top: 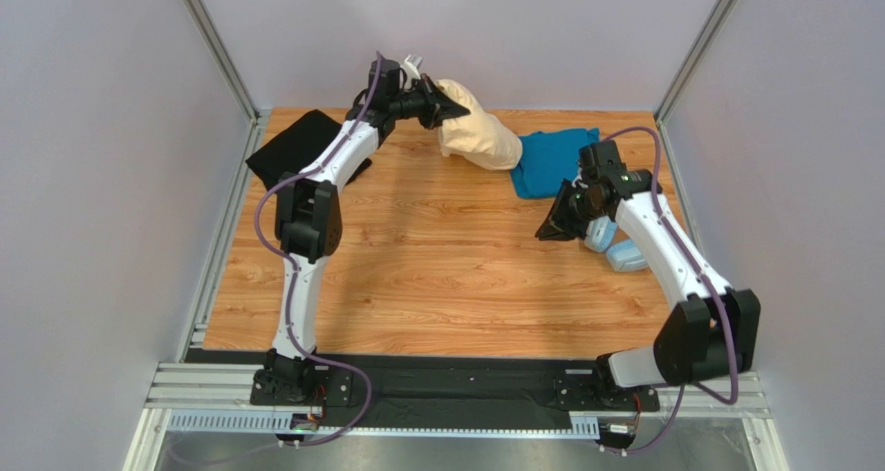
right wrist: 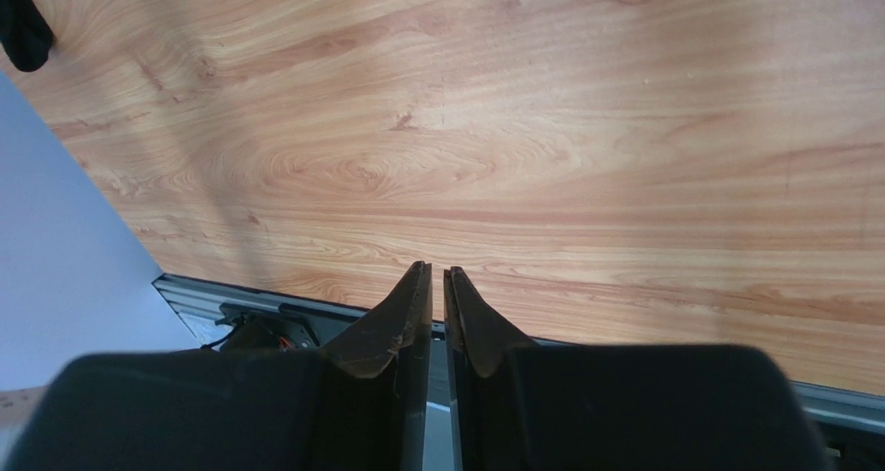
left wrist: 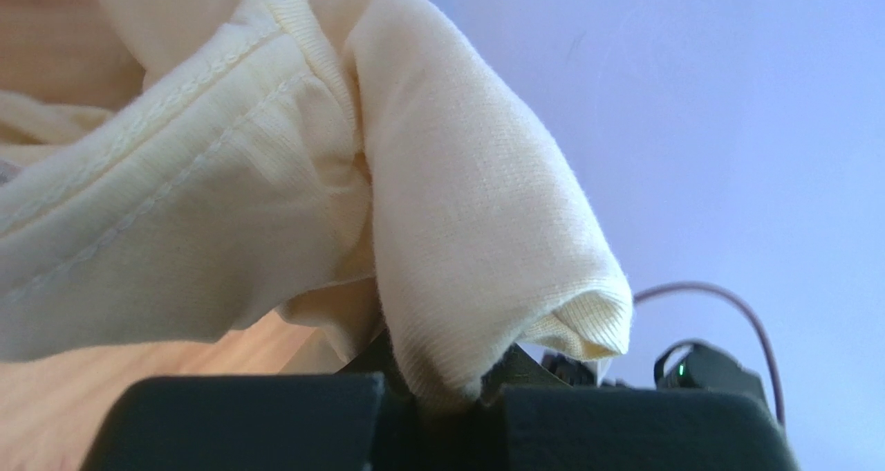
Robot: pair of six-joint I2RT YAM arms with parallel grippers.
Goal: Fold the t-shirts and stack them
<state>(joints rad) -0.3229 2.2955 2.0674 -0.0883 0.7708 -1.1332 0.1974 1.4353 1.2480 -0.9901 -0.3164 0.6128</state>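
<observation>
My left gripper (top: 441, 108) is raised at the back of the table, shut on a fold of the cream-yellow t-shirt (top: 478, 129). The shirt hangs from it down to the right, its lower end resting by the teal t-shirt (top: 556, 160). In the left wrist view the cream cloth (left wrist: 416, 181) is pinched between the jaws of the left gripper (left wrist: 447, 404). The black t-shirt (top: 296, 149) lies flat at the back left, partly under the left arm. My right gripper (top: 551, 227) hovers over bare wood right of centre, and in its wrist view the right gripper (right wrist: 437, 274) is shut on nothing.
Light-blue headphones (top: 613, 245) lie on the wooden table (top: 436, 274) just right of my right gripper, partly under that arm. Metal frame posts and grey walls close in the back and both sides. A metal rail (right wrist: 197, 297) runs along the near edge.
</observation>
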